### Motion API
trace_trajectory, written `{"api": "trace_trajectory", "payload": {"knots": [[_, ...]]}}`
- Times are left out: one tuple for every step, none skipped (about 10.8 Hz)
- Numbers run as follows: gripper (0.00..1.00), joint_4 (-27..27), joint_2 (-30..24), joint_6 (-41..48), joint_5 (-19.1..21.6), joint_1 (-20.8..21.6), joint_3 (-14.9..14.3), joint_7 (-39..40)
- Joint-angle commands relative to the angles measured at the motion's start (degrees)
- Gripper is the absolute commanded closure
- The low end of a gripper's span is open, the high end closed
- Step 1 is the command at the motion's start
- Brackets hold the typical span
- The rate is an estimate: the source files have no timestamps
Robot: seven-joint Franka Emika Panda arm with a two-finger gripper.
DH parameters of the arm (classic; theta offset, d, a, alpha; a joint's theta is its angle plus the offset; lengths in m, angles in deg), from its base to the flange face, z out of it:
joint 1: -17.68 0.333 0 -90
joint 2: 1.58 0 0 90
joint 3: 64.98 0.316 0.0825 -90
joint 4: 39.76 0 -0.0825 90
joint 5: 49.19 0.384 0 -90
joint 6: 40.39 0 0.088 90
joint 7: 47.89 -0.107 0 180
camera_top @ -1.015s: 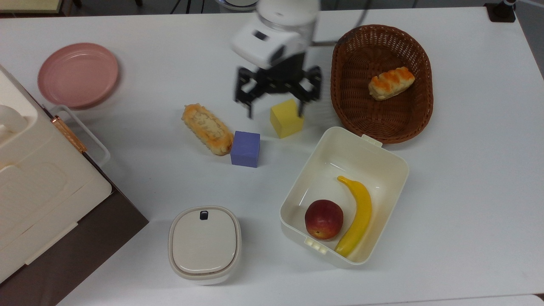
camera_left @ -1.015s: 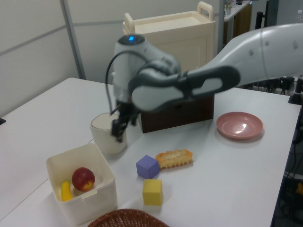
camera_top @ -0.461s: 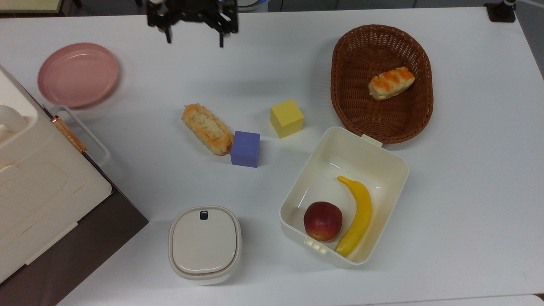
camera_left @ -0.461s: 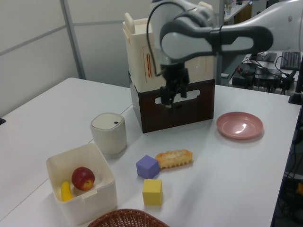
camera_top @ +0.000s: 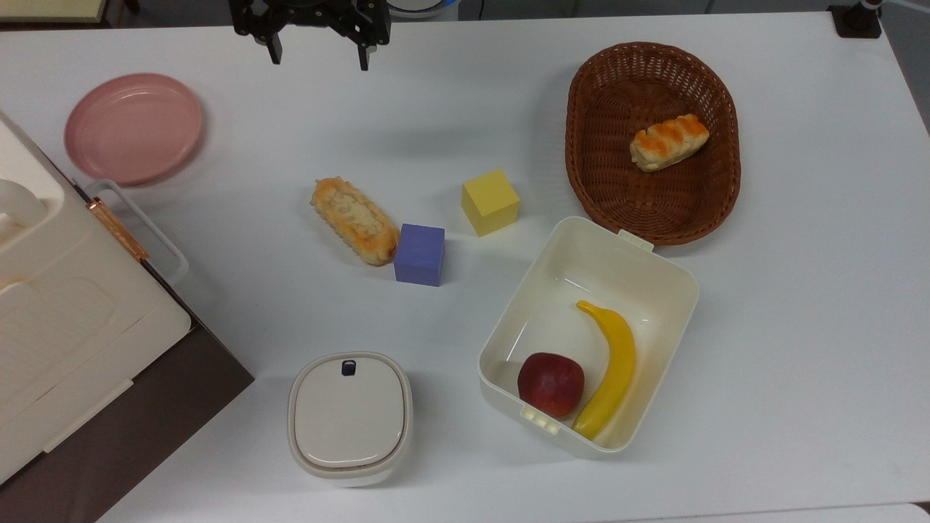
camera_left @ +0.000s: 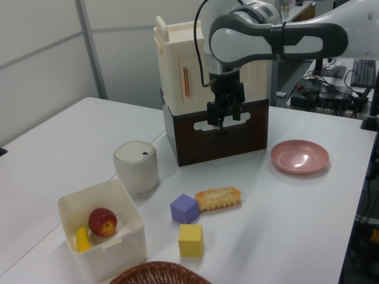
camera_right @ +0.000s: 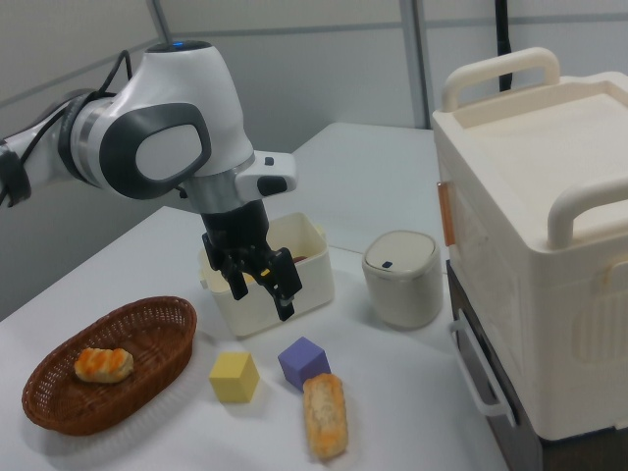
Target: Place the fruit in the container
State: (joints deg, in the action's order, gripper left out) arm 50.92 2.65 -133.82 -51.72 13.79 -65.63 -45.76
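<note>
Writing/labels: none readable on any item; the small rounded white lidded box has a small dark square mark on its lid, no text.
Fruit: round dark-red apple, 1 pc, lies inside the container, in the corner nearest the top view's bottom-left, touching or just beside the latch-side wall. Round, so no long axis; in the left view a yellowish patch faces up & toward the camera.
Container: large cream-white rectangular plastic tub w/ rounded corners, 1 pc, open top, set at a slant on the table; long axis runs top view's upper-right to lower-left-ish; latch tabs on both short walls. Seen also in the left view & behind the gripper in the right view.
Banana: long yellow banana, 1 pc, in the same tub just beside the apple on the top view's right; curved, lengthwise along the tub, stem end up in the top view.
Gripper: black two-finger gripper, fingers spread apart, nothing between them, up in the air near the table's far edge in the top view, well apart from the tub. Also in the left view & the right view.
Cubes: 2 – blue-purple cube, yellow cube, near each other, not touching.
Bread: 2 – long golden bread roll on the table touching the blue cube; smaller orange-striped bun in the brown oval wicker basket.
Plate: 1 pink round plate.
Big case: cream case w/ handles on a dark brown base.
Table: white table.
</note>
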Motion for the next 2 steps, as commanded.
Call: {"api": "trace_trajectory", "payload": {"knots": [[0.00, 1.61, -0.98, -1.67, -0.28, -0.50, 0.56, 0.95], [0.00, 1.61, -0.98, -1.58, -0.37, -0.50, 0.56, 0.95]]}}
